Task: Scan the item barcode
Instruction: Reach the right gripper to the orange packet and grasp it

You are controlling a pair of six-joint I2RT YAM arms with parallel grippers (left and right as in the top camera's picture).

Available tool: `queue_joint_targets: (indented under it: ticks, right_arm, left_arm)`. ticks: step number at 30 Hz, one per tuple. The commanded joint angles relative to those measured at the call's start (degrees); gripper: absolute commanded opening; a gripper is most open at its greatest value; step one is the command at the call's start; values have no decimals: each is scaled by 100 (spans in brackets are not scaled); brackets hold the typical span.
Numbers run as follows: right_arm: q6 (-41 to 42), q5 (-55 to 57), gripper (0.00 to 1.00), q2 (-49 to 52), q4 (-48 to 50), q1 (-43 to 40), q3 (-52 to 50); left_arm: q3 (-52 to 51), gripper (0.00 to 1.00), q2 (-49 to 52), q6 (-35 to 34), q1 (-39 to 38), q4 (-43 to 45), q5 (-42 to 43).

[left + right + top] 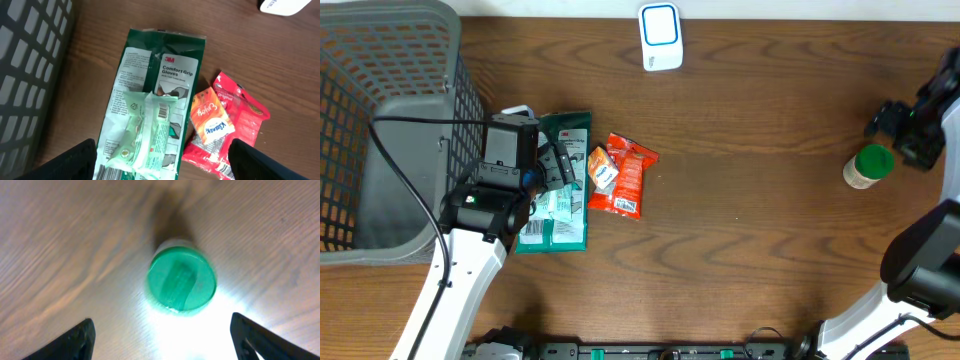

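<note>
You are hovering your left gripper [162, 156], fingers spread, right over the glove packet [150, 100]. The packet is lying flat on the bench [770, 250] beside the basket [380, 120], its long axis pointing away toward the far edge, left of the scanner [660, 37]. Your right gripper [160, 340] is hanging wide open over the upright jar [181, 281], well apart.

A sachet [145, 130] lies on the 3M Comfort Grip Gloves pack [175, 65]. The mesh basket [390, 15] stands just left of the pack. Just right of the pack lies a large packet [628, 190] with a small pouch [603, 170] on it. The scanner [660, 37] sits behind the pack, rightward. A lidded jar [867, 167] stands upright, far right of the pack.
</note>
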Motion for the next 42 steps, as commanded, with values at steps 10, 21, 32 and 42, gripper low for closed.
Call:
queue_joint_targets:
  ticks: [10,21,32,42]
  right_arm:
    - [-710,-1056,82,-74,26,2715,249]
    - [-785,-697,70,-63,3327,5707,-1488]
    - [-785,-236,53,208,5121,6439,-2391]
    - [-782,-389,42,811,5394,6516,-2391]
  left_arm:
    - [111,84,-20,-11,20,-7,-13]
    - [111,84,-20,-11,20,-7,-13]
    - [111,84,-20,-11,20,-4,-13]
    - [111,84,-20,-11,20,-4,-13]
